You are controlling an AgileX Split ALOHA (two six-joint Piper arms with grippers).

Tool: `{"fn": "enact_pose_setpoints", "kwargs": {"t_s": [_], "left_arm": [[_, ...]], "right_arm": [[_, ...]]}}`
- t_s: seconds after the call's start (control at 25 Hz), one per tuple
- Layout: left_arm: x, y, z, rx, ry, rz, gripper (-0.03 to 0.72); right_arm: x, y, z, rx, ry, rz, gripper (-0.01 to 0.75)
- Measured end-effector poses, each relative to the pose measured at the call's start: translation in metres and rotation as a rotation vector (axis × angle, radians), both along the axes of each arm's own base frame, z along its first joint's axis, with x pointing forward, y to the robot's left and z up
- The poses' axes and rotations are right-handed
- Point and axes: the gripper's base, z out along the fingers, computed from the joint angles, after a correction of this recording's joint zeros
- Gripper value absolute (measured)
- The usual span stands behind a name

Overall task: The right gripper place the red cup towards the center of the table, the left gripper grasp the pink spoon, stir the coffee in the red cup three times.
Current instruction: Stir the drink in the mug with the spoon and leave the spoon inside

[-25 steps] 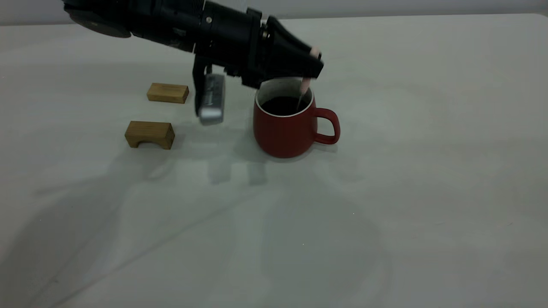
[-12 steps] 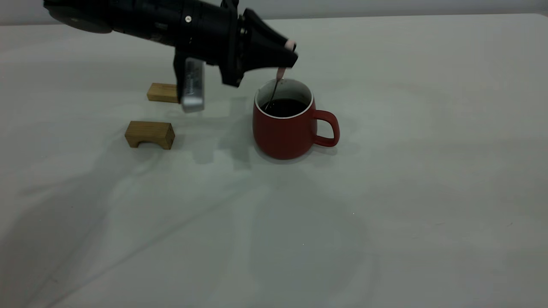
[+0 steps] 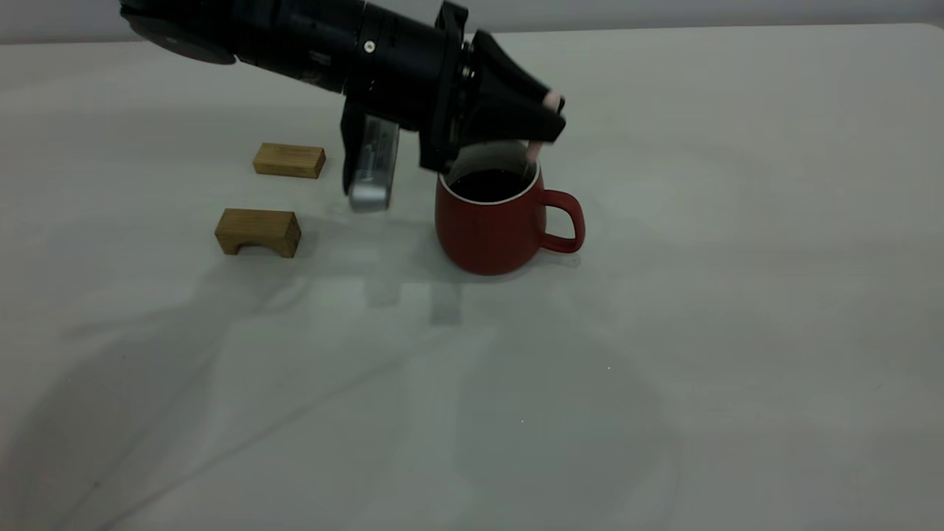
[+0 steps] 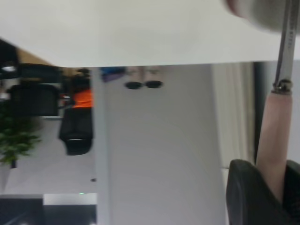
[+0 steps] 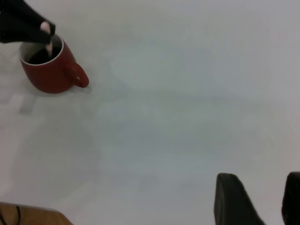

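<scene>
Sitting near the middle of the table [image 3: 737,332], the red cup [image 3: 490,228] has its handle at three o'clock, turned away from the left arm so nothing blocks the open mouth, and the coffee [image 3: 488,184] lies dark inside. Over the rim at about one o'clock, the left gripper [image 3: 547,127] pinches the pink spoon [image 3: 532,150] by its handle, hanging it steeply so the bowl can reach the liquid for stirring. The right gripper [image 5: 269,199] waits well clear, its jaws parted and empty.
</scene>
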Motion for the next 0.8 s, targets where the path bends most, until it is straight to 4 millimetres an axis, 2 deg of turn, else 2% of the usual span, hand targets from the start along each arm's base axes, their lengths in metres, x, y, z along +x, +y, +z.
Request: {"fn": "enact_pose_setpoints", "kwargs": {"t_s": [0.32,0.8], "left_arm": [[0.008,0.026,-0.003,0.038,0.025,0.015,0.163],[0.014,0.026,-0.001,0.019,0.028,0.094,0.166]], "right_arm": [[0.0,0.0,0.0,0.0,0.0,0.0,0.294],[0.0,0.0,0.0,0.0,0.0,0.0,0.294]]}}
